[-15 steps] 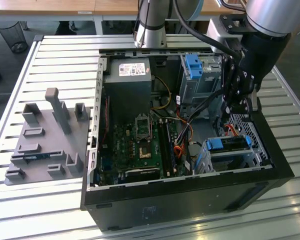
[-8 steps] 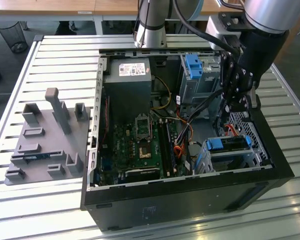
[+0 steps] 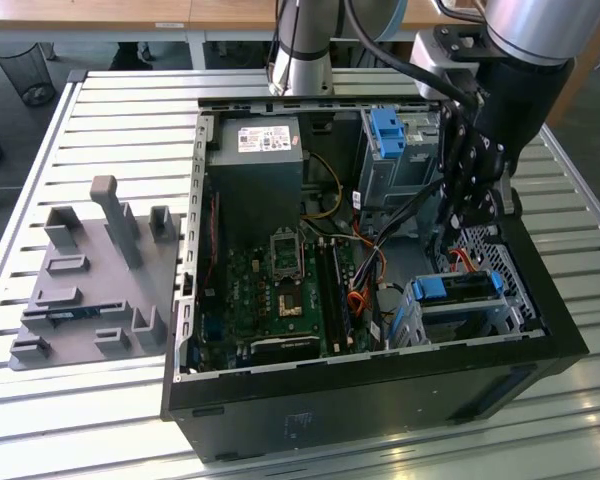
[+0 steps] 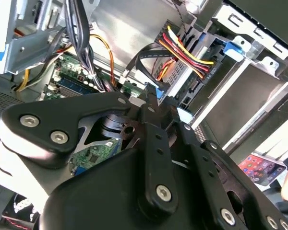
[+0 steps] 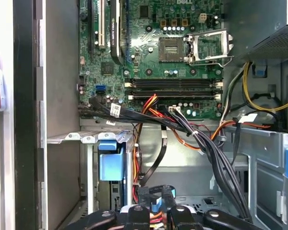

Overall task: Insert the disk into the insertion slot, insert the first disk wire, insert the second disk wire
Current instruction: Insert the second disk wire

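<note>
Computer case (image 3: 380, 405) lies open on a slatted table (image 3: 100, 430). In the case's near corner, on the exterior view's right, the low grey cage (image 3: 408, 322) holds the disk (image 3: 458, 288), which is seated inside with its blue frame showing. The gripper (image 5: 156, 194) hangs just past the disk's far end, close above it. In the first wrist view its fingers are clenched on the blue plug of a flat black wire (image 5: 162, 148).
</note>
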